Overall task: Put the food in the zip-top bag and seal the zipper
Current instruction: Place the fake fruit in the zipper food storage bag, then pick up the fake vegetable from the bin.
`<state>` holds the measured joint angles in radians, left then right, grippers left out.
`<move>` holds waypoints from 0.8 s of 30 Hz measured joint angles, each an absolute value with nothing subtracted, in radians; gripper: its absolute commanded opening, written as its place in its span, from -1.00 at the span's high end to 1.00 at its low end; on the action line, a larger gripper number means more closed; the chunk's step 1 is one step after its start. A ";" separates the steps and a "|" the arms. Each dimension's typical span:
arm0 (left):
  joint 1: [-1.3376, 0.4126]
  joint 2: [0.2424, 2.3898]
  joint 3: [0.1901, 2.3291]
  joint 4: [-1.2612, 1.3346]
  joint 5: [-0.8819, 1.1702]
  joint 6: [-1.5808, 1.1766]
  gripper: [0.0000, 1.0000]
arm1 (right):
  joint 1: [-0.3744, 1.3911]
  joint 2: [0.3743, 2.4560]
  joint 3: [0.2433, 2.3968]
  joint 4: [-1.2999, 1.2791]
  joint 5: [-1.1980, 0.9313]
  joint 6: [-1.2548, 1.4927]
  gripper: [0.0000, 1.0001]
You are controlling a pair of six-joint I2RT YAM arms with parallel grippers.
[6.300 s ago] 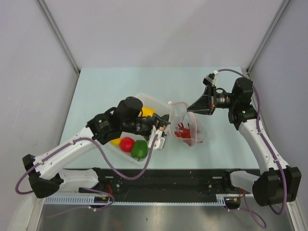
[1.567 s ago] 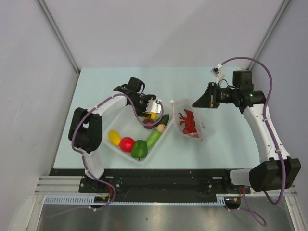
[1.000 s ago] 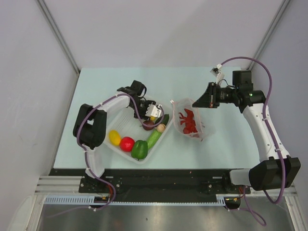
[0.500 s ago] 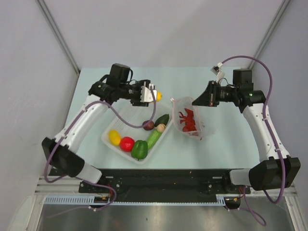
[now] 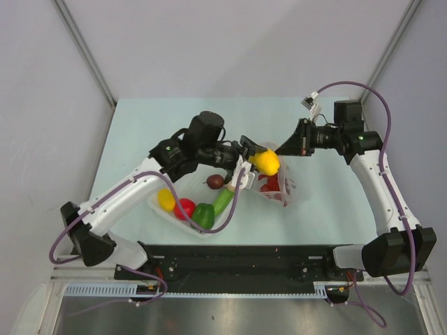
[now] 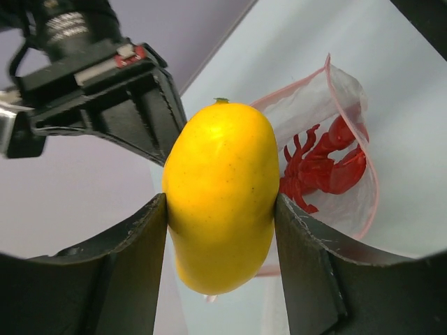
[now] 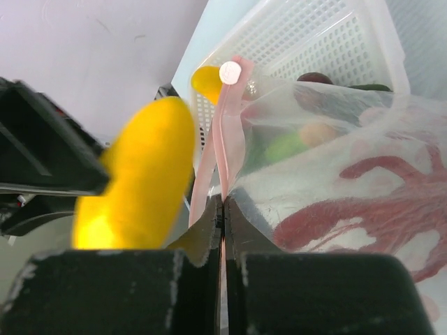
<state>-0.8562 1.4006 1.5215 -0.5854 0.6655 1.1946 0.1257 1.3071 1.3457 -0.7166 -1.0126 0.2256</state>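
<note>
My left gripper (image 5: 260,160) is shut on a yellow food piece (image 5: 266,162), held in the air at the mouth of the zip-top bag (image 5: 288,190). In the left wrist view the yellow piece (image 6: 222,195) fills the gap between both fingers. A red lobster (image 6: 325,167) lies inside the bag. My right gripper (image 5: 281,149) is shut on the bag's pink zipper (image 7: 228,132) edge and holds the mouth up. The remaining food sits in the white mesh basket (image 5: 159,209): another yellow piece (image 5: 166,200), tomato (image 5: 184,208), green pepper (image 5: 203,216), cucumber (image 5: 223,201), plum (image 5: 215,181), mushroom (image 5: 232,185).
The basket lies left of the bag, under my left forearm. Grey walls close in the pale green table (image 5: 140,125) on three sides. The right arm reaches in from the right edge, its purple cable (image 5: 349,87) looping above it.
My left arm has swung right from the basket's back end, carrying the yellow piece over to the bag's mouth. The right gripper has kept its hold on the zipper edge.
</note>
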 measured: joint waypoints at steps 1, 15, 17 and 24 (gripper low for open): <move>-0.859 1.419 1.520 -0.587 0.665 1.213 0.12 | 0.126 1.307 1.346 -0.720 -1.015 0.223 1.00; -0.851 1.451 1.515 -0.601 0.612 1.251 -0.88 | 0.124 1.296 1.346 -0.772 -1.037 0.171 1.00; -0.836 1.399 1.494 -0.608 0.607 1.219 -0.88 | 0.121 1.296 1.346 -0.776 -1.039 0.166 1.00; -0.618 1.195 1.352 -0.628 0.613 0.959 -0.86 | 0.110 1.294 1.346 -0.786 -1.045 0.155 1.00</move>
<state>-0.6178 1.1950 1.3518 -0.6281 0.6132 0.9592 0.1104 1.2942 1.3457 -0.7864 -1.0447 0.1555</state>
